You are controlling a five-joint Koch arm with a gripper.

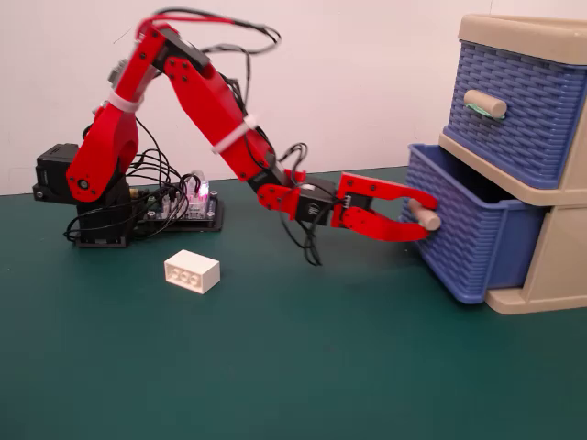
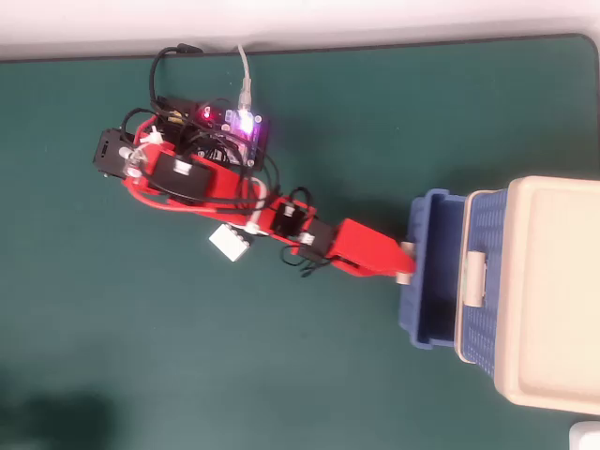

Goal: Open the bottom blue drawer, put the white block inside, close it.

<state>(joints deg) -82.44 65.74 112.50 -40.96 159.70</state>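
The red arm (image 1: pixel 197 96) reaches from its black base (image 1: pixel 78 197) at the left of the fixed view toward the beige drawer unit (image 1: pixel 537 174) at the right. The gripper (image 1: pixel 417 218) has its jaws clamped on the beige handle (image 1: pixel 424 216) of the bottom blue drawer (image 1: pixel 468 238), one red jaw arching over the handle and the other lying under it. That drawer stands pulled out from the frame, its front well forward of the upper blue drawer (image 1: pixel 514 105), which sits shut in the frame above it. In the overhead view the bottom blue drawer (image 2: pixel 431 272) shows an open top with blue floor visible inside, and the gripper (image 2: pixel 403 265) meets its front edge at the handle. The white block (image 1: pixel 192 270) lies on the green counter (image 1: pixel 275 367) in front of the arm's base, well apart from the drawer unit, its stud marks facing the fixed camera. In the overhead view the white block (image 2: pixel 231 243) lies just beside the arm's lower link, partly under it. A circuit board (image 2: pixel 225 127) with a lit pinkish light sits by the base, with black cables looping around it. A pale wall (image 1: pixel 348 73) rises behind the counter.
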